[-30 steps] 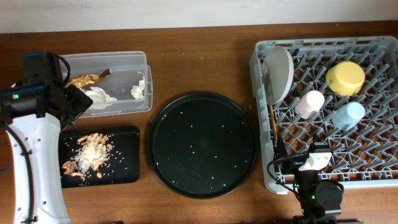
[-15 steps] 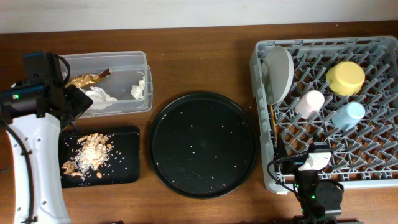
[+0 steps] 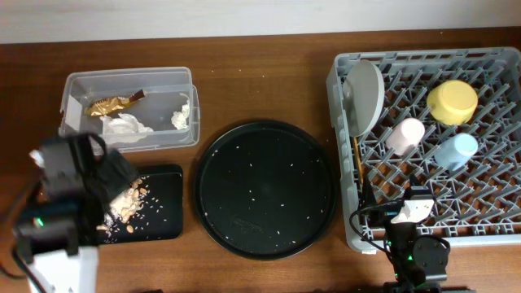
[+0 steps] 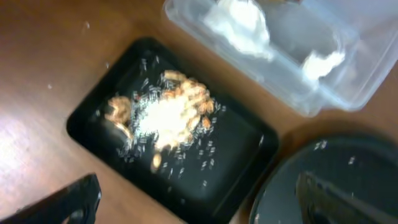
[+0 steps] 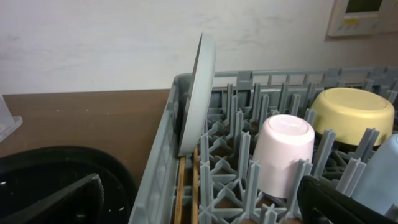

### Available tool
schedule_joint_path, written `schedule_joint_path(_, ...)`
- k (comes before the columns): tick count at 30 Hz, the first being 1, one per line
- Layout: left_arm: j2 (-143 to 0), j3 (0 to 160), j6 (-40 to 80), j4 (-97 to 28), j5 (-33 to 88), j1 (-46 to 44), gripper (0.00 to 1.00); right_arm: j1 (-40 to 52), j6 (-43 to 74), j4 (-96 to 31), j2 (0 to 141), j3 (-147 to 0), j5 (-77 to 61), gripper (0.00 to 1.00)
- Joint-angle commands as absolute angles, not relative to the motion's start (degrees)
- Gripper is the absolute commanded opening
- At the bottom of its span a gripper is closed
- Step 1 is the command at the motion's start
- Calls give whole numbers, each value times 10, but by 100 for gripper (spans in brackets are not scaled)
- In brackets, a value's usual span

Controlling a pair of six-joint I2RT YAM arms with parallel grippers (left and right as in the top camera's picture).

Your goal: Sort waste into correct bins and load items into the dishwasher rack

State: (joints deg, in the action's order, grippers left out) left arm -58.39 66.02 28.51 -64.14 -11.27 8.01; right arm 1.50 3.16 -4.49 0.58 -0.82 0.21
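The left gripper, wide and empty, has swung from the clear plastic rectangular tub to over the shallow black rectangular tray; sorting looks unfinished.

black tray partly under arm, chopsticks mostly hidden

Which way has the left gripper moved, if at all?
Yes: left gripper moved down-frame, from beside the clear tub to over the black tray.
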Motion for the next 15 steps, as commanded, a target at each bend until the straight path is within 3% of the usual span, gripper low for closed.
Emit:
schedule_joint_path(1,-468,489,189,-498,-39,58,99,18,32,-46,2,-3,7,98)
schedule_joint_path(5,-345,302,140,-288,53,25,100,18,32,-46,2,-3,7,98)
schedule_joint_path(15,-207,83,140,-56,92,15,99,18,32,-46,2,-3,7,98)
